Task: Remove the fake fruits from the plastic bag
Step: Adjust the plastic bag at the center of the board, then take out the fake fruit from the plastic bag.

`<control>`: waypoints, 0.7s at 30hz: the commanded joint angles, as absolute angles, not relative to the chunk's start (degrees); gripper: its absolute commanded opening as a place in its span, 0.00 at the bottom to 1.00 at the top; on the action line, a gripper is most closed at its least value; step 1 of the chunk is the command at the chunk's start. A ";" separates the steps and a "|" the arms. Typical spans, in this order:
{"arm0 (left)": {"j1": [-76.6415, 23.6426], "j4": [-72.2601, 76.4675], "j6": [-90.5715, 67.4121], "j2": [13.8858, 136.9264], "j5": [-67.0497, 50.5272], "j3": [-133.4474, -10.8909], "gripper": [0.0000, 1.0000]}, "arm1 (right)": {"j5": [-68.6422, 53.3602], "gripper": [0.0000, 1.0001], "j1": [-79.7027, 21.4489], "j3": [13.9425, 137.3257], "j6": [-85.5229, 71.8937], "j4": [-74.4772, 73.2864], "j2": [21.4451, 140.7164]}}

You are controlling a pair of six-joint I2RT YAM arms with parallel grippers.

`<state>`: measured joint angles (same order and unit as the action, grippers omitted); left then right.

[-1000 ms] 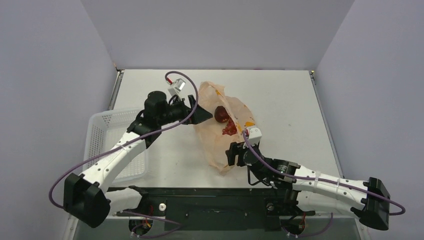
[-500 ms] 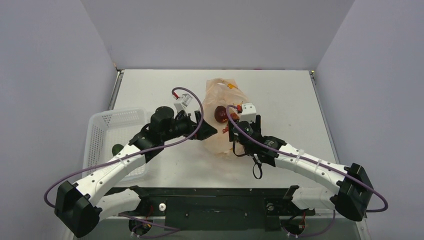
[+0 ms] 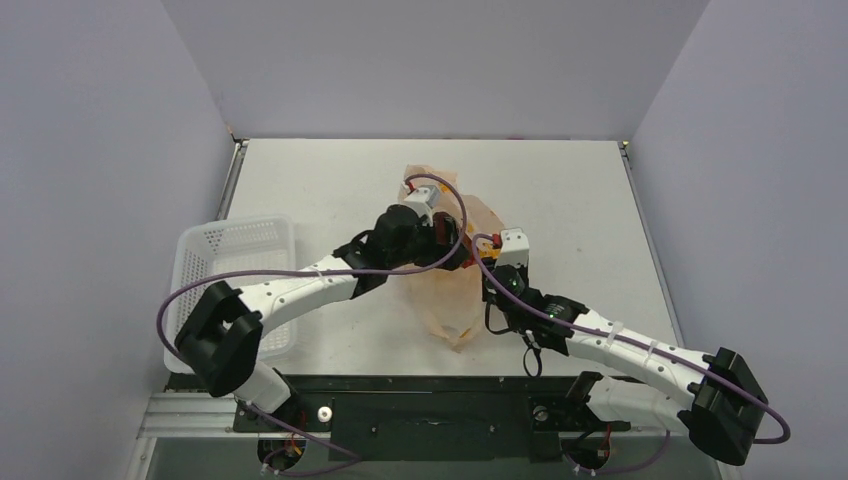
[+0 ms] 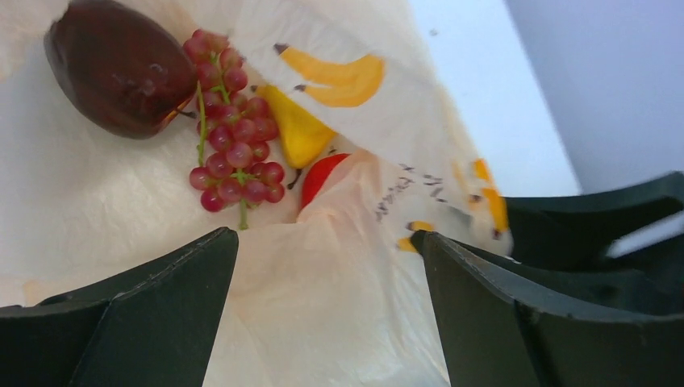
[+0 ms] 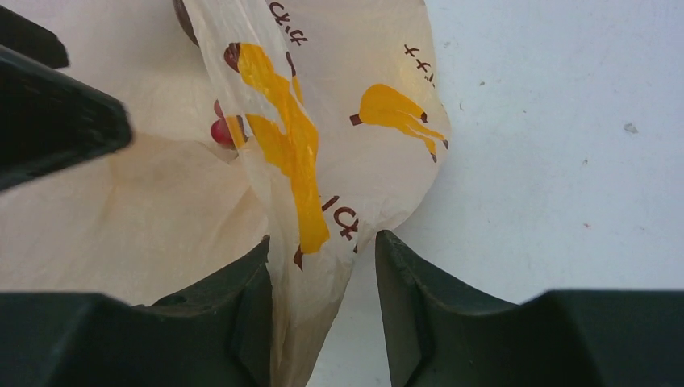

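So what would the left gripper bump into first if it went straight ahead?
Probably the plastic bag: its crumpled film lies between the left gripper's open fingers. The berry cluster sits beyond, depth unclear.

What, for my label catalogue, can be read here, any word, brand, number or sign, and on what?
The plastic bag, right wrist view: brown lettering, creased and cut by folds, not readable as words.
The plastic bag, left wrist view: small brown print, too blurred to read.
Nothing else carries legible text.

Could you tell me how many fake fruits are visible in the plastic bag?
4: a dark red round fruit, a red grape cluster beside it, a yellow pear, a bright red fruit half under a fold of the bag. More may be hidden.
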<state>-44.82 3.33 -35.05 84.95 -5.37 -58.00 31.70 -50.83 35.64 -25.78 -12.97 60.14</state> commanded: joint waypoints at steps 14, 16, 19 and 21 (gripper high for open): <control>-45.78 8.21 -25.25 101.45 15.10 -68.37 0.89 | 27.05 0.39 -46.36 33.57 -25.48 -4.86 60.74; -45.33 7.61 -24.48 104.00 15.66 -70.72 0.90 | 26.63 0.39 -45.98 33.31 -25.48 -4.39 61.04; -44.91 7.43 -23.45 106.54 18.08 -73.87 0.91 | 25.45 0.38 -45.25 32.78 -25.53 -3.77 61.06; -44.49 8.18 -23.19 108.53 19.21 -74.87 0.92 | 24.80 0.36 -44.66 32.44 -25.57 -3.37 60.99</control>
